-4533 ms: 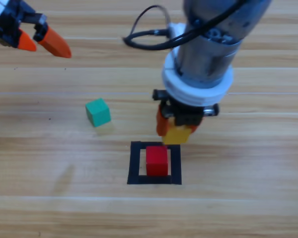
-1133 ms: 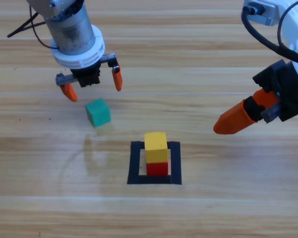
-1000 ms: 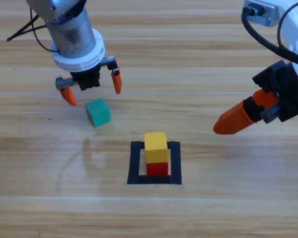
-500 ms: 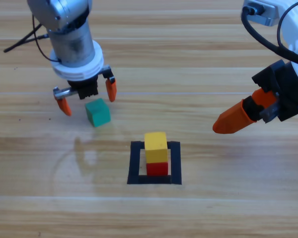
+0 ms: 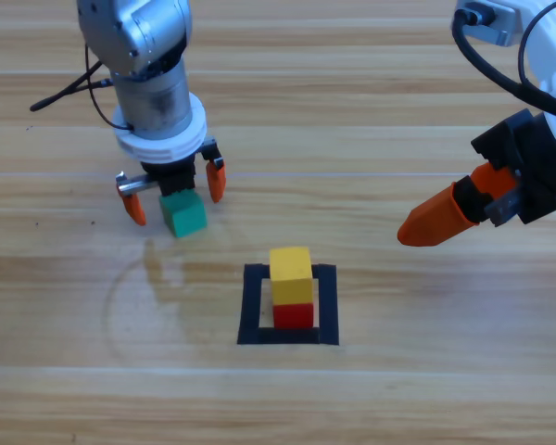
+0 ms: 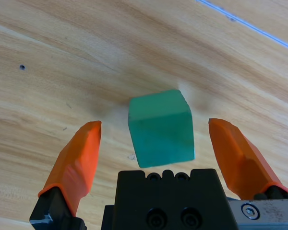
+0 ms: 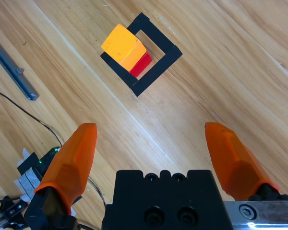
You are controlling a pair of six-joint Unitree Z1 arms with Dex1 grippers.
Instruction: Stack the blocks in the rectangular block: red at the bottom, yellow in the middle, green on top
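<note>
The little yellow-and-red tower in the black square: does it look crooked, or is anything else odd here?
Nothing stands out. The yellow cube sits squarely on the red cube inside the black tape square. The green cube lies on the table, turned slightly, between the open jaws of the left hand. The right hand waits, open, aside.

Robot lab bench: wooden table (image 5: 371, 111), black tape square (image 5: 288, 304), loose cables (image 7: 19, 115).

Left gripper (image 5: 174, 193): now lowered around the green cube (image 5: 183, 214), jaws spread either side.
Yellow cube (image 5: 291, 273): now atop red cube (image 5: 294, 315).
</note>
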